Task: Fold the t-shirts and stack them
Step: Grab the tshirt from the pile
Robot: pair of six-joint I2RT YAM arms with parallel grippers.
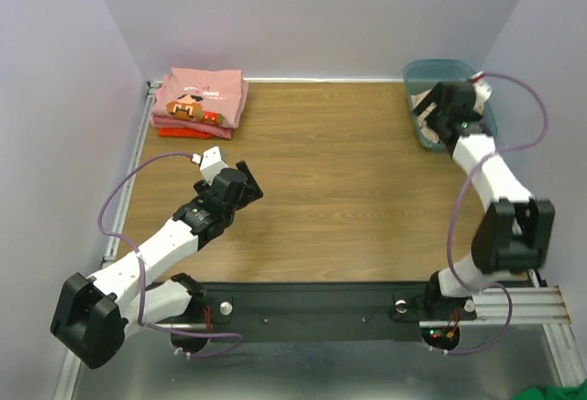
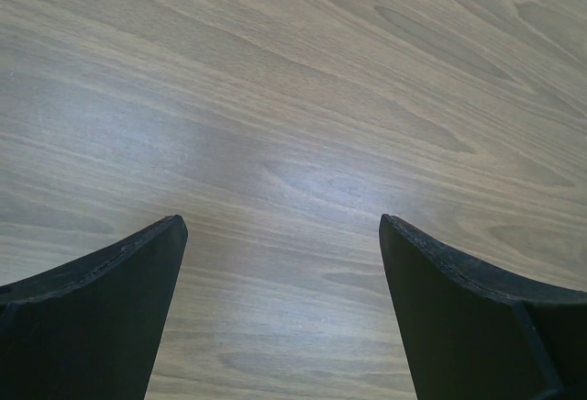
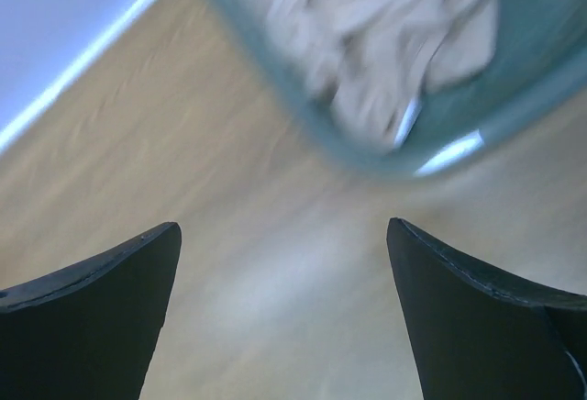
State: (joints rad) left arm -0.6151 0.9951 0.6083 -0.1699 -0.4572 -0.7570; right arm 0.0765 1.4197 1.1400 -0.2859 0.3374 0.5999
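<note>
Status: two of three look done. The pink folded t-shirt with cartoon face print (image 1: 202, 95) sits on the folded red-orange t-shirt (image 1: 183, 130), stacked at the far-left corner of the wooden worktop (image 1: 339, 189). The crumpled plain tan t-shirt (image 3: 367, 24) is not yet folded and lies in the teal translucent plastic bin (image 3: 376, 160) at far right.

Right gripper (image 3: 282, 224): fingers spread wide, nothing between them, up at the bin. The wrist view is blurred, so I can't say whether the tips are over the rim or just short of it. The top view suggests they're at the bin's near-left wall.

Left gripper (image 2: 282, 218): also released and empty, over bare wood left of centre, well apart from both stack and bin.

Step in hand, my read: get the tan shirt out of the bin.

To do it well:
- Come down inside the walls, not onto the rim. The bin looks light and would likely slide or tip.
- Pinch a high ridge of cloth near the middle of the heap.
- Lift straight up until the trailing cloth clears the rim, then traverse.
- Set it down mid-worktop, where the left arm can reach to help spread it flat.
- Risk: cloth snags the bin edge and drags the bin along.
</note>
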